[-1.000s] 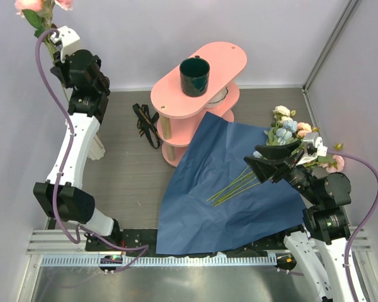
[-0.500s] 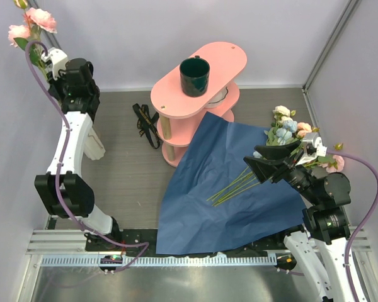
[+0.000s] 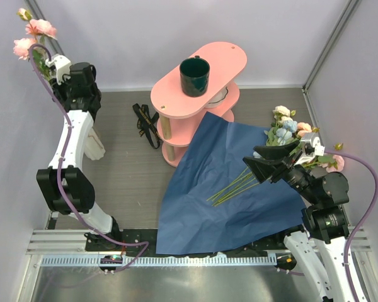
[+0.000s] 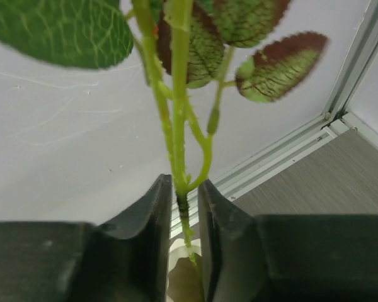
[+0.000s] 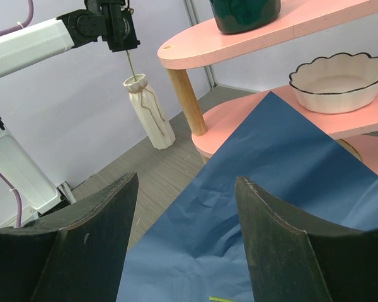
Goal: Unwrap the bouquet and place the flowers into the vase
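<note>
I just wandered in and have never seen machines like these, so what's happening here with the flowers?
One of two robot arms is moving a flower from a bouquet into a vase. The left arm's fingers have a pink-flowered stem between them, upright over the cream vase, its tip at the vase's mouth. The right arm's fingers are open and empty above the unfolded blue paper, where the remaining flowers lie. The black ribbon is already off, lying on the table.

You have no text, label, brand or number to read in these views; the dark green mug (image 3: 194,75), the pink shelf (image 3: 230,56) and the cream vase (image 5: 148,113) all show plain surfaces.
</note>
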You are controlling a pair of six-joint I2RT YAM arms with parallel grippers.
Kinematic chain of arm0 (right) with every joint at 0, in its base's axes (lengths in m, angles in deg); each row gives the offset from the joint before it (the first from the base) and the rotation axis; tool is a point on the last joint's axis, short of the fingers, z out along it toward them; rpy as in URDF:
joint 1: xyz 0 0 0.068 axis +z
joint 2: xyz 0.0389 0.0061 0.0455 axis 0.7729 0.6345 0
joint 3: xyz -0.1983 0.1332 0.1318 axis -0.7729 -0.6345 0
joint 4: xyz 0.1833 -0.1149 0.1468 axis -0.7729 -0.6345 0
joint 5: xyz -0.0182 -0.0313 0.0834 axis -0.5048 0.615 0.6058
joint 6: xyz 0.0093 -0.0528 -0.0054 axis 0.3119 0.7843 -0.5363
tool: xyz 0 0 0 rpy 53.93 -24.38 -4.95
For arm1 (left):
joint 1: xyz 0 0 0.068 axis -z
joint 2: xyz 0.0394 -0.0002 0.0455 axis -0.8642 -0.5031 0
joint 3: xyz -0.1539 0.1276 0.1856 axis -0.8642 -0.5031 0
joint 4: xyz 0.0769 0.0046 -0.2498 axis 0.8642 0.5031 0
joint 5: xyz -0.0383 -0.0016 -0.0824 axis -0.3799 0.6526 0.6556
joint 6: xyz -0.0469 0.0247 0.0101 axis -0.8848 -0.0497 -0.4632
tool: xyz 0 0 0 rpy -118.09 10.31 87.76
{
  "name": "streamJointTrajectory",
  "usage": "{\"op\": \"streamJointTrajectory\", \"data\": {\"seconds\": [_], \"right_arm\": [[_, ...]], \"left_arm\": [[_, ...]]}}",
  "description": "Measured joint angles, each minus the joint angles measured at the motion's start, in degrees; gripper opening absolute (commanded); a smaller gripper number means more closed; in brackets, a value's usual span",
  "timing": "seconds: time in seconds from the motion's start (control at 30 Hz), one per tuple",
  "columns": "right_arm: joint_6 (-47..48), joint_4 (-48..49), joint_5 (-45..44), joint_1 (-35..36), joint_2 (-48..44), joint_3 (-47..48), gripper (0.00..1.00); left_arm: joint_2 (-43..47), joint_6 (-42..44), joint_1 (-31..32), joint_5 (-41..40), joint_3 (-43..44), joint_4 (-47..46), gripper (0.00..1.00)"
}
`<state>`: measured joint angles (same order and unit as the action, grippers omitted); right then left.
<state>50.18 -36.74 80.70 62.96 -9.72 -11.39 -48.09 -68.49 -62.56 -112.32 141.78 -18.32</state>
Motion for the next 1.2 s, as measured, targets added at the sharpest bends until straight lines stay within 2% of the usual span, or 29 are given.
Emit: {"op": "streamJointTrajectory", "data": {"seconds": [0.13,0.17,0.23,0.27,0.37,0.57,0.77,0.9,1.07,1.2], "right_arm": [[0.0,0.0,0.0,0.0,0.0,-0.2,0.69],[0.0,0.0,0.0,0.0,0.0,-0.2,0.69],[0.0,0.0,0.0,0.0,0.0,-0.2,0.69],[0.0,0.0,0.0,0.0,0.0,-0.2,0.69],[0.0,0.0,0.0,0.1,0.0,-0.4,0.69],[0.0,0.0,0.0,0.1,0.0,-0.8,0.69],[0.0,0.0,0.0,0.1,0.0,-0.9,0.69],[-0.1,0.0,0.0,0.1,0.5,-0.9,0.69],[0.0,-0.3,-0.4,0.1,2.5,-0.9,0.69],[0.4,-2.4,-2.1,0.1,4.6,-0.7,0.69]], "left_arm": [[0.0,-1.2,0.0,0.4,0.0,1.1,0.52],[0.0,-1.5,0.0,0.6,0.0,1.4,0.60],[0.0,-1.9,0.0,1.0,0.0,2.0,0.66],[0.0,-2.4,0.0,1.2,0.0,2.2,0.74],[0.2,-3.8,0.0,1.7,0.0,3.5,0.85],[2.1,-7.8,0.0,3.7,0.0,7.3,0.97],[8.2,-13.6,0.0,7.2,-1.4,11.2,1.00],[13.7,-18.0,-0.1,13.1,-3.3,13.0,1.00],[22.3,-22.6,-0.1,26.0,-7.3,12.3,0.93],[29.0,-25.2,-0.2,42.9,-12.7,6.1,0.92]]}}
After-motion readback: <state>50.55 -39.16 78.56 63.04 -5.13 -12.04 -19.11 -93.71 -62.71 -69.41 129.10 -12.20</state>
